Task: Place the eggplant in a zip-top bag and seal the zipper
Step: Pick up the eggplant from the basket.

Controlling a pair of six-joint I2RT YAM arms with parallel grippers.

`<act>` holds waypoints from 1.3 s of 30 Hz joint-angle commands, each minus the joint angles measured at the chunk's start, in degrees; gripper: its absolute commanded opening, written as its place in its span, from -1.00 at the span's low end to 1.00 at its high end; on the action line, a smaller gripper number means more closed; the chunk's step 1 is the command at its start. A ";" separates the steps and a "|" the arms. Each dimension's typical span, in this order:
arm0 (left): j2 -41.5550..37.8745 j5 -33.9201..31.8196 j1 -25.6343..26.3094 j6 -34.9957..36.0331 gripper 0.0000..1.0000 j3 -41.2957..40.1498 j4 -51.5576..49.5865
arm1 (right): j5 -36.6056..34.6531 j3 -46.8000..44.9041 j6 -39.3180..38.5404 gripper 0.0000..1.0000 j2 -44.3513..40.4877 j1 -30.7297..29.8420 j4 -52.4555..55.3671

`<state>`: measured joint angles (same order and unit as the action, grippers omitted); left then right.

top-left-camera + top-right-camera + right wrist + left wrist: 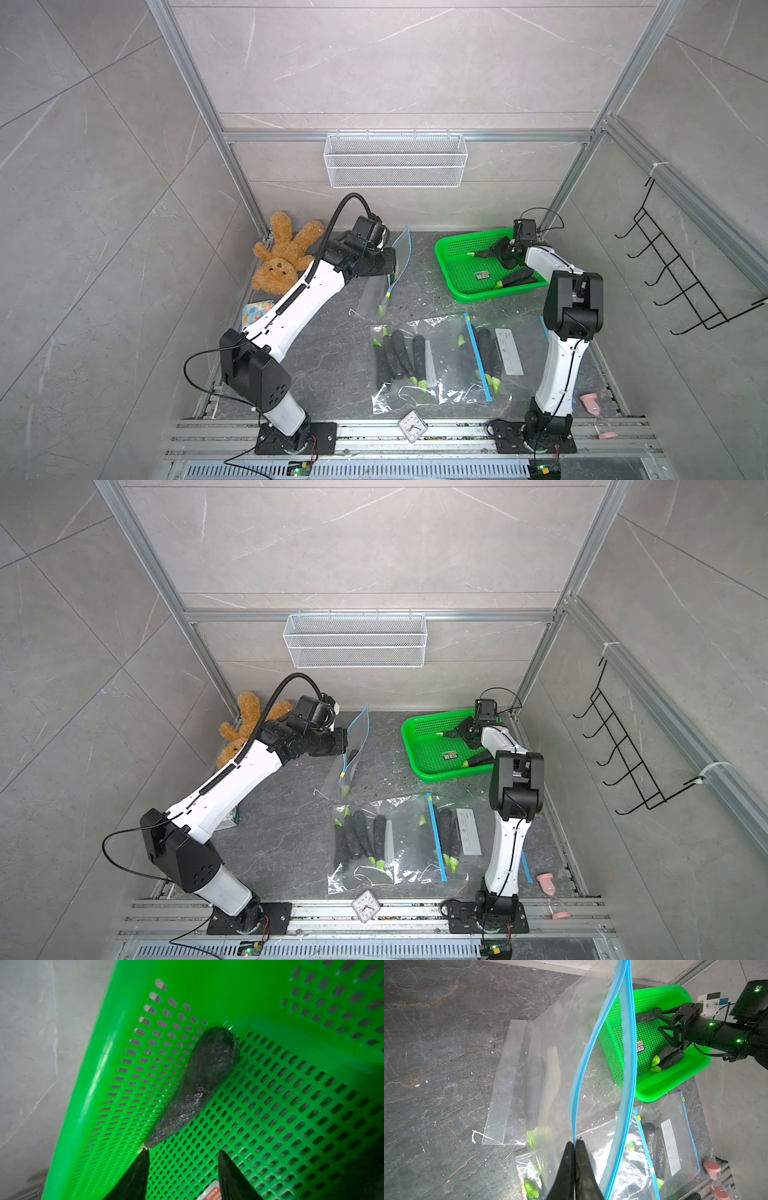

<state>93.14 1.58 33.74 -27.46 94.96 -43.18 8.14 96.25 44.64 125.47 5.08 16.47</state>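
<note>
My left gripper (392, 259) (574, 1143) is shut on one blue zipper edge of a clear zip-top bag (400, 249) (560, 1059) and holds it up, mouth gaping. A dark eggplant shape with a green stem (381, 309) shows through the bag's lower part. My right gripper (505, 254) (184, 1152) is down inside the green basket (461, 293) (99, 1076), jaws apart with nothing between them. A dark eggplant (484, 252) (199, 1088) lies along the basket wall. My fingertips are still short of it.
Two more eggplants (517, 278) lie in the basket's near corner. Two clear bags with eggplants (405, 361) (482, 357) lie at the front of the table. A teddy bear (282, 253) sits back left, a clock (412, 427) and a pink hourglass (594, 409) at the front.
</note>
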 commanded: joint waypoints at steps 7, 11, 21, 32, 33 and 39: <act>-1.83 0.50 -0.69 0.40 -1.00 0.19 2.13 | -3.01 3.58 1.24 0.19 4.24 0.54 -1.59; -1.61 0.96 -0.97 0.50 -1.00 0.24 1.89 | -3.10 4.78 1.50 0.20 5.89 0.63 -2.18; -1.13 1.31 -1.17 0.68 -1.00 1.20 1.37 | -4.45 6.76 2.15 0.06 8.53 0.72 -3.90; -0.95 1.50 -1.22 0.83 -1.00 1.76 0.90 | -6.23 4.83 4.65 0.01 9.34 0.71 -7.55; -1.04 1.49 -1.23 0.83 -1.00 1.73 0.82 | -6.46 4.86 4.87 0.04 9.67 0.72 -7.65; -1.29 1.39 -1.24 0.68 -1.00 1.17 1.07 | -5.07 5.58 5.58 -0.17 11.38 0.76 -8.42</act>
<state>93.14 2.11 32.75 -27.44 94.96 -43.22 3.20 101.27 49.23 134.50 5.72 7.94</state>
